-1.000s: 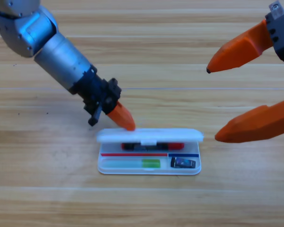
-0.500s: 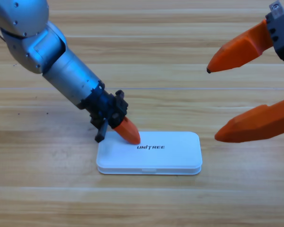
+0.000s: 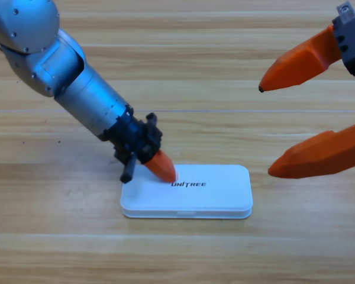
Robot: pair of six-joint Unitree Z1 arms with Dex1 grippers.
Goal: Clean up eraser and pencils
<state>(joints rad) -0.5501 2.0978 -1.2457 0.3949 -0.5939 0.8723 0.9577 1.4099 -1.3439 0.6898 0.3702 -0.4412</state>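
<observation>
A: Nearest us the flat white plastic UNITREE case (image 3: 189, 192) lies shut on the wooden surface (image 3: 183, 254); we judge the eraser and pencils inside, hidden.

B: Left tool (image 3: 161, 168) presses its lid beside the logo; we cannot tell its spread. Pushing harder could skid the case. Right tool (image 3: 266, 130) waits wide, partly cut off.

My left arm (image 3: 77, 89) is a silver-grey metal cylinder with a rounded joint housing, ending in a black wrist block and my left gripper (image 3: 164, 170) (an orange pointed jaw). My right gripper (image 3: 296, 124) has two large tapered orange jaws on a black body.
</observation>
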